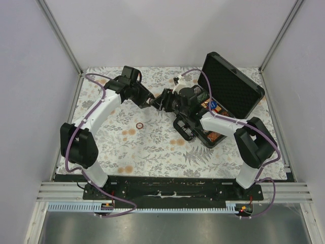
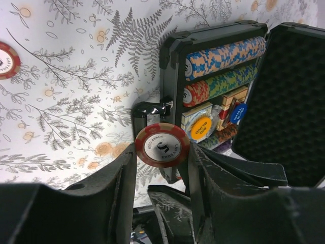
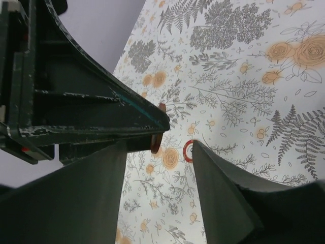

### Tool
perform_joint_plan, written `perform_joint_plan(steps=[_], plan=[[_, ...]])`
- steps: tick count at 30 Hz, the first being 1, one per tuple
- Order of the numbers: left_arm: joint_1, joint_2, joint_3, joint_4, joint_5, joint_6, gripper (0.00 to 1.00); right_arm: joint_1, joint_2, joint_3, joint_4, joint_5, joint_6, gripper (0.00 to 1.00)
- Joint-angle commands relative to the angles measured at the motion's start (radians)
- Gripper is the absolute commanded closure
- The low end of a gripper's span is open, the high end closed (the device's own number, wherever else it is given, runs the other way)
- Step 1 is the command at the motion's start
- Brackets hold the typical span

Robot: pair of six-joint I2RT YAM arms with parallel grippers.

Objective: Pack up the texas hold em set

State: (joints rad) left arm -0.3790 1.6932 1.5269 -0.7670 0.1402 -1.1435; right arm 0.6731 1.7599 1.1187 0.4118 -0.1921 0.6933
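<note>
Case (image 1: 233, 86): 1, black, lid up, on the counter (image 1: 152, 147), right of centre. Inside: 2 full chip rows (image 2: 226, 55) visible, 1 yellow disc (image 2: 201, 128), 1 blue disc (image 2: 237, 113); other compartments partly hidden.

Reddish chips outside case: 2.
- Held chip (image 2: 162, 146): marked "5", pinched by its edges in L hand (image 2: 162, 155), near case's handle side.
- Loose chip (image 1: 139, 125): flat on counter, well apart from case.

R hand (image 3: 158, 147): fingers spread, gripping nothing, close to L hand.
</note>
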Motion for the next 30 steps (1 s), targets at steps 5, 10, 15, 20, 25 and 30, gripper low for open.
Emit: perform_joint_plan(steps=[5, 10, 15, 20, 25, 30], plan=[[-0.001, -0.055, -0.043, 0.069, 0.071, -0.114, 0.67, -0.001, -0.036, 0.027, 0.07, 0.074, 0.021, 0.5], [-0.003, -0.058, -0.047, 0.078, 0.073, -0.13, 0.67, -0.001, -0.019, 0.05, 0.062, 0.052, 0.032, 0.63], [-0.009, -0.055, -0.043, 0.081, 0.076, -0.134, 0.67, -0.001, -0.016, 0.058, 0.044, 0.059, 0.032, 0.81], [-0.015, -0.053, -0.05, 0.081, 0.078, -0.133, 0.66, -0.001, -0.013, 0.075, 0.009, 0.065, 0.022, 0.94], [-0.015, -0.058, -0.051, 0.083, 0.07, -0.13, 0.47, -0.003, -0.014, 0.084, -0.01, 0.066, 0.006, 1.0], [-0.012, -0.061, -0.044, 0.081, 0.024, -0.093, 0.17, -0.004, -0.031, 0.101, -0.08, 0.011, -0.084, 1.0]])
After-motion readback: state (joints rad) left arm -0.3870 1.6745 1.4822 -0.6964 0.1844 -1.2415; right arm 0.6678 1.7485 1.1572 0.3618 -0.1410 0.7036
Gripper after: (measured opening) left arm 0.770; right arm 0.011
